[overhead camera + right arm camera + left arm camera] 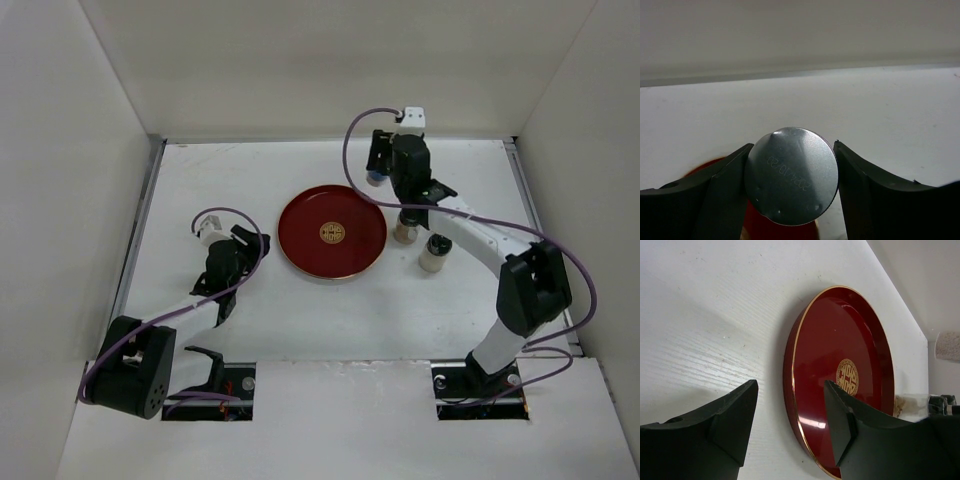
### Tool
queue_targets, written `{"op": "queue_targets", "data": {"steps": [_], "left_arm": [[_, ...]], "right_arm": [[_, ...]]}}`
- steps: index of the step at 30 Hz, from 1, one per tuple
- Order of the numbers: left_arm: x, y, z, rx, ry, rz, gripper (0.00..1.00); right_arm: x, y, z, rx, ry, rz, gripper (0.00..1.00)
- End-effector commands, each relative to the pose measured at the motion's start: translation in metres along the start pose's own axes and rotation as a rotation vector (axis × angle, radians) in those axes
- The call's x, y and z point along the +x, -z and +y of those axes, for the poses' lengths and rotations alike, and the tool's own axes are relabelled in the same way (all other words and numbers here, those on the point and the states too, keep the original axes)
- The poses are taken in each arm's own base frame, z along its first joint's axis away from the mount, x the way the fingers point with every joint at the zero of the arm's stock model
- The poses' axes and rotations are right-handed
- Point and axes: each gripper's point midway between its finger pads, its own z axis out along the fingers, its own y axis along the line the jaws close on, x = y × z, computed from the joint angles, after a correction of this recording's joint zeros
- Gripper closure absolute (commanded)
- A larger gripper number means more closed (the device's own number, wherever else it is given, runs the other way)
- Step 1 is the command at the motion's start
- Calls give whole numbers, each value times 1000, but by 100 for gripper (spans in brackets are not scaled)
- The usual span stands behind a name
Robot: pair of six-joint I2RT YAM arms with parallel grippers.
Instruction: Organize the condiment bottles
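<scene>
Silvery-based bottle (pixel 792 175), pinched by the right gripper (pixel 792 150), looks grasped and probably wants lifting over to the red tray (pixel 300 225); the left gripper (pixel 790 387) hangs spread, empty.

Red tray (pixel 815 355) gleaming here: a glossy, lacquer-like finish, smooth, with a thin gold rim and a gold emblem. The table (pixel 715 305) is white and matt, with a fine ribbed grain. The left gripper (pixel 790 412) has black fingers (pixel 725 425), matt and plastic-looking. The right gripper (pixel 792 147) has the same dull black. The tall bottle (pixel 792 175) shows a silvery end, metal-looking, with a satin sheen, small dimples and faint stamped figures. The shaker (pixel 912 405) has a clear, glassy body. The right arm (pixel 480 238) has a smooth white shell.
</scene>
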Motion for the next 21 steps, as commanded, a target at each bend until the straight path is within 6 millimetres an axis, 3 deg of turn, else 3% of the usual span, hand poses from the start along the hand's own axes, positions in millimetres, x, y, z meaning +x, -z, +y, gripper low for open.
{"op": "queue_targets", "data": {"steps": [1, 4, 8, 14, 18, 21], "left_arm": [[-8, 2, -7, 42, 20, -34, 47], [-7, 2, -6, 41, 25, -27, 47], [-6, 2, -9, 52, 22, -23, 47], [-5, 3, -11, 56, 22, -20, 46], [-4, 2, -12, 62, 30, -15, 46], [-4, 2, -9, 57, 31, -16, 46]], "right_arm": [[-49, 7, 59, -143, -66, -147, 46], [-25, -1, 98, -201, -65, -103, 46], [0, -8, 135, -246, -38, -62, 46], [37, -18, 162, -270, -5, 1, 43], [59, -20, 164, -262, 11, 36, 28], [50, -12, 163, -265, 3, 21, 9]]}}
